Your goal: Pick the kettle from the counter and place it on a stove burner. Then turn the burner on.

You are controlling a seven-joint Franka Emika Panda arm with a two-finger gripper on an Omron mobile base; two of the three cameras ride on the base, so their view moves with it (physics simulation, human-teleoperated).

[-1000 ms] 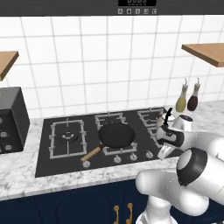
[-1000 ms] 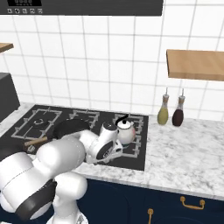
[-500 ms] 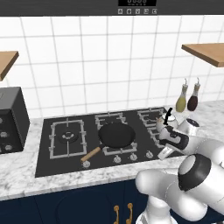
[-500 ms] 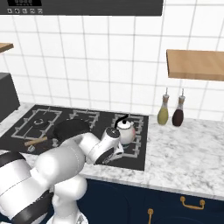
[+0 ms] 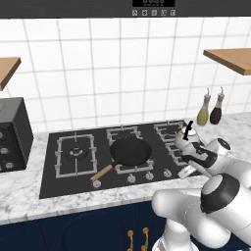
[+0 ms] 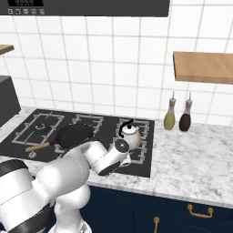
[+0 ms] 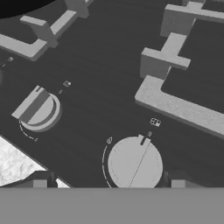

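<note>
Kettle stands on the burner at the right end of the cooktop, right of centre in the left base view. Its thin black handle arches over the silvery body. In the right base view the kettle shows just above the robot's forearm, on the same grate.

Nearest, in the hand view, the tool hangs low over the front strip of the black glass. Its two dark fingertips rise at the bottom edge, set wide apart. A round grey knob lies between them, nearer the right tip. The tips grip nothing, and I cannot tell whether either one touches the knob. A second knob sits at the left of that frame, apart from the tool. A corner of the marble table shows at lower left. Grey grate bars cross the upper right.

Further back in the left base view, a black pan rests on the middle burner, its wooden handle pointing to the lower left. A dark box-shaped appliance stands on the table at the left edge.

Beyond the kettle, an olive bottle and a dark brown bottle stand side by side against the white tiled wall. A wooden shelf juts out above them at upper right.
</note>
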